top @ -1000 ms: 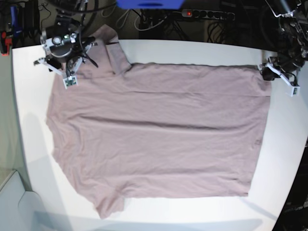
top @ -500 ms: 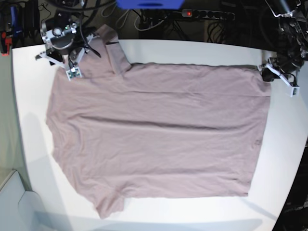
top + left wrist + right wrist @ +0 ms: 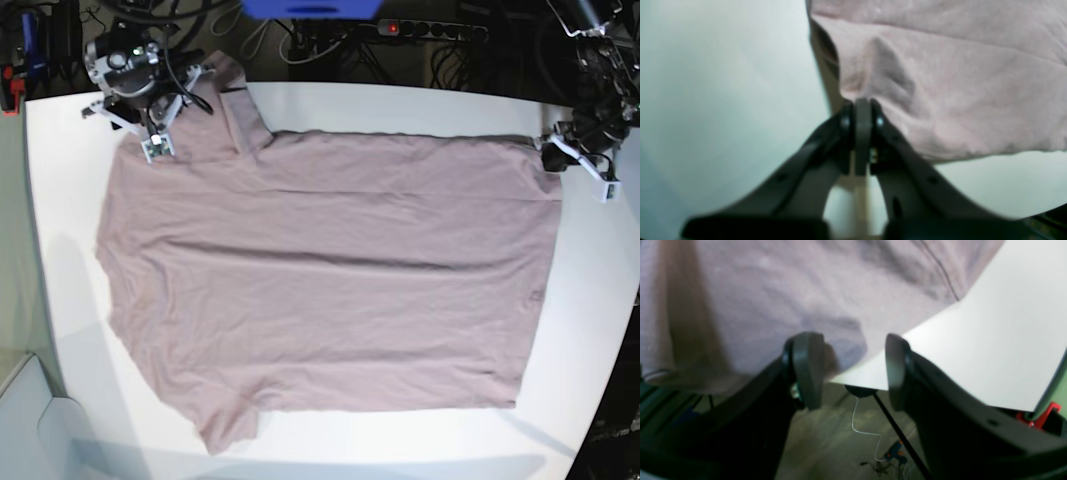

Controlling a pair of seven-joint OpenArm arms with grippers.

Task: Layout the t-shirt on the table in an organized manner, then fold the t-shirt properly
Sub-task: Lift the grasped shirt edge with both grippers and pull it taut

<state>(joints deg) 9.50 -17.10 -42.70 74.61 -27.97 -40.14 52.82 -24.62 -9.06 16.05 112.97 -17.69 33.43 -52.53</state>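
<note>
The t-shirt (image 3: 330, 270) lies spread flat over most of the white tabletop (image 3: 420, 108), its body smoothed out with shallow creases running along its length. In the base view the hem edge faces that view's right, the neck end faces its left, one sleeve points toward the near edge at lower left, and the other sleeve reaches the far edge at upper left.

The left claw (image 3: 863, 110) is pressed together on the hem corner of the t-shirt (image 3: 940, 66); its wrist view shows cloth gathered into a small peak right at the closed tips, with bare tabletop (image 3: 723, 83) alongside. In the base view this left claw (image 3: 556, 152) sits at the far right corner of the garment.

The right claw (image 3: 853, 368) stands spread, nothing between its fingers (image 3: 808, 368). One finger sits against the sleeve cloth (image 3: 773, 296), the other is over the bare tabletop (image 3: 990, 340) edge, with floor and cables (image 3: 873, 440) visible below. In the base view the right claw (image 3: 158, 125) is at the upper-left sleeve.
</note>
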